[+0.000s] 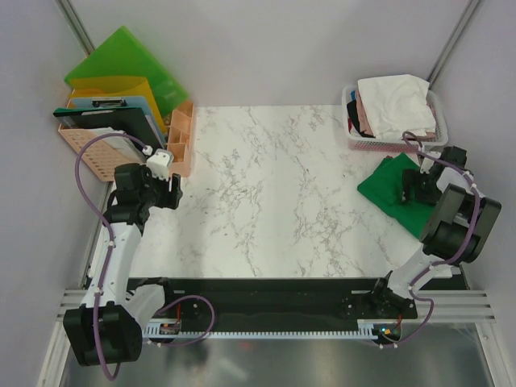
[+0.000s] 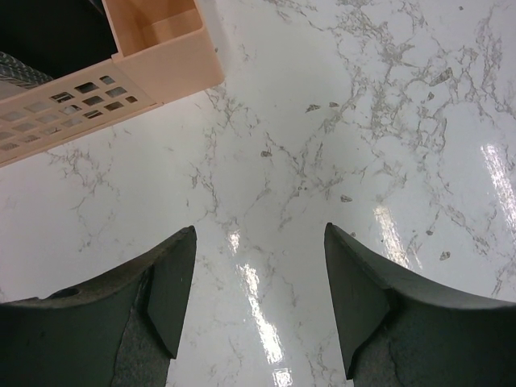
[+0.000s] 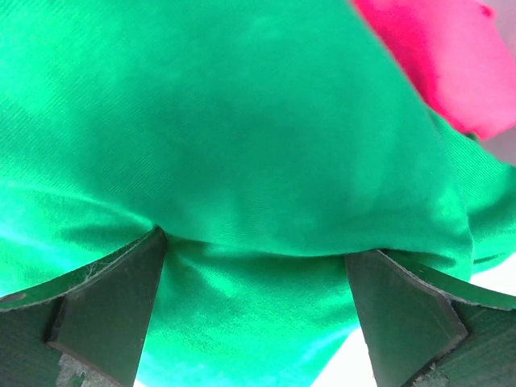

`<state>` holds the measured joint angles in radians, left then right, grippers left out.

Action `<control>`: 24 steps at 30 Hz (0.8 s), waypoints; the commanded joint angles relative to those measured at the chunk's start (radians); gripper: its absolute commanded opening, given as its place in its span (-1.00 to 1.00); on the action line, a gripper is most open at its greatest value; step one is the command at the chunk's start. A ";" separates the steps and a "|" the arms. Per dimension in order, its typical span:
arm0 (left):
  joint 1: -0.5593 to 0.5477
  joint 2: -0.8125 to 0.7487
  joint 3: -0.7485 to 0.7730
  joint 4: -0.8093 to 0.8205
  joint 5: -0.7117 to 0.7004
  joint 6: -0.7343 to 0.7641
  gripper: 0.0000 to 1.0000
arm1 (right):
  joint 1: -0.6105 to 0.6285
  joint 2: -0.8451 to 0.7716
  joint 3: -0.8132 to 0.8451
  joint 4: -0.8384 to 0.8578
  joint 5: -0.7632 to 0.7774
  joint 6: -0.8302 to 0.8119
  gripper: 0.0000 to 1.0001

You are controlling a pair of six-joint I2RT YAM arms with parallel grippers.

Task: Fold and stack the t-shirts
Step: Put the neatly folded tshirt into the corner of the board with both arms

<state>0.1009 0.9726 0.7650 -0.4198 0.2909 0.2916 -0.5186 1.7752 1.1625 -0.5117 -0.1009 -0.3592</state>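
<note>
Green cloth fills my right wrist view: the green t-shirt (image 3: 242, 145) lies straight below the right gripper (image 3: 254, 246). Its fingers are spread wide and a soft hump of fabric rises between them, nothing pinched; I cannot tell whether the tips are pressing the cloth or just above it. From overhead the shirt sits at the right side of the marble table (image 1: 266, 185), just in front of the basket (image 1: 355, 141), and its long axis slants from the basket toward the near right edge. It looks folded and fairly flat, with straight edges, so I judge it needs a closing pinch here and a drag toward the middle to spread it. A magenta-red tee (image 3: 435, 56) shows just beyond it, and a white tee (image 1: 395, 101) tops the basket. The left gripper (image 2: 260, 230) is well apart, fingers parted over bare marble beside the peach organiser (image 2: 153, 48), so the right arm is plainly the nearer one.
</note>
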 commanded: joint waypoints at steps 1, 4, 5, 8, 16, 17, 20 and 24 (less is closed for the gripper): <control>0.005 0.006 -0.003 0.038 0.025 0.029 0.43 | 0.000 -0.075 -0.087 -0.090 -0.005 -0.073 0.96; 0.006 0.024 -0.001 0.047 0.047 0.011 0.43 | 0.023 -0.098 -0.115 -0.099 0.007 -0.133 0.96; 0.006 0.031 -0.004 0.052 0.056 0.004 0.43 | 0.031 -0.108 -0.122 -0.090 0.010 -0.144 0.96; 0.006 0.052 -0.006 0.056 0.068 -0.005 0.43 | 0.077 -0.140 -0.138 -0.059 0.026 -0.153 0.96; 0.005 0.038 -0.010 0.055 0.047 0.012 0.43 | 0.242 -0.073 -0.040 -0.067 0.021 -0.110 0.96; 0.005 0.034 -0.009 0.055 0.042 0.014 0.43 | 0.284 -0.065 -0.035 -0.068 0.027 -0.104 0.96; 0.006 0.034 -0.013 0.050 0.034 0.020 0.43 | 0.340 -0.037 -0.015 -0.077 0.023 -0.093 0.96; 0.006 0.034 -0.020 0.050 0.025 0.032 0.43 | 0.380 -0.045 -0.009 -0.088 0.045 -0.100 0.96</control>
<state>0.1009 1.0233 0.7536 -0.4080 0.3225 0.2924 -0.1570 1.7302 1.1305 -0.5655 -0.0540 -0.4698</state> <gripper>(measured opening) 0.717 0.982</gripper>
